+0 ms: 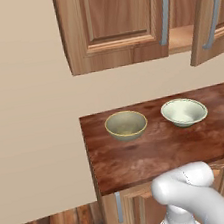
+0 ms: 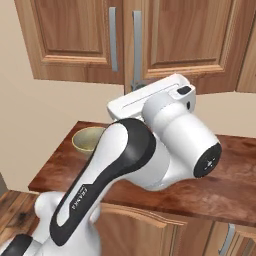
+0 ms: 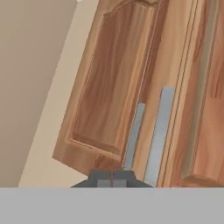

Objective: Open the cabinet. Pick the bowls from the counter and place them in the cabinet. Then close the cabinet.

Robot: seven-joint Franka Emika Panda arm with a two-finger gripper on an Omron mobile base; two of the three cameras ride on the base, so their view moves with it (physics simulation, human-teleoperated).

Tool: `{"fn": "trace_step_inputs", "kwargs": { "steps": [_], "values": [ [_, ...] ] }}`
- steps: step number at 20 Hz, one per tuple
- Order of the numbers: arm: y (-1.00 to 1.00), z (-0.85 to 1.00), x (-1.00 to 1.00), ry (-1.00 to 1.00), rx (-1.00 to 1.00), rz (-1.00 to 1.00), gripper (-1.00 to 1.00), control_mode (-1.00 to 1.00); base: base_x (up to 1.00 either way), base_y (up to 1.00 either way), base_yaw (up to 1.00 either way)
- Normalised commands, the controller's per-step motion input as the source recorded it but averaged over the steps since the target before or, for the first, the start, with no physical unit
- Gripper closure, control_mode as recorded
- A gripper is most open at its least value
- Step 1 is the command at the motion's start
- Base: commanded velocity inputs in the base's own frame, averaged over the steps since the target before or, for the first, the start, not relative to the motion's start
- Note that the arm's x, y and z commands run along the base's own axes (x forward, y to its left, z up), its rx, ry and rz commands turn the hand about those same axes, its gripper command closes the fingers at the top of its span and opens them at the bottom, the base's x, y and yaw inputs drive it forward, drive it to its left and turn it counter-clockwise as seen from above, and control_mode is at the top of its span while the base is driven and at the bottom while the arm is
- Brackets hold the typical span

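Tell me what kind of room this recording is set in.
A rendered kitchen, most likely: a wall-hung wooden cabinet with bar handles above a dark wood counter, two bowls on it, base cabinets beneath.

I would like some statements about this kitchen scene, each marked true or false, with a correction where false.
1. The right door of the cabinet stands partly open. True.
2. Both bowls are already on the cabinet shelf. False: the tan bowl and the white bowl sit on the counter.
3. The gripper is shut. True.
4. The two bowls are stacked. False: they stand side by side, apart.
5. The gripper holds a bowl. False: it holds none and faces the cabinet doors.
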Motion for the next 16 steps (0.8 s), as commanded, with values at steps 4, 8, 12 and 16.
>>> {"fn": "trace_step_inputs", "kwargs": {
  "steps": [4, 8, 12, 16],
  "values": [
    [0.92, -0.04, 0.04, -0.28, -0.23, 0.0, 1.0, -1.0, 0.0, 0.0, 0.0],
    [0.8, -0.11, 0.23, -0.18, -0.33, -0.06, 1.0, -1.0, 0.0, 0.0, 0.0],
    [0.38, -0.07, 0.43, 0.0, -0.27, -0.17, 1.0, -1.0, 0.0, 0.0, 0.0],
    [0.2, 0.0, 0.43, 0.08, -0.22, -0.28, 1.0, -1.0, 0.0, 0.0, 0.0]
  ]
}}
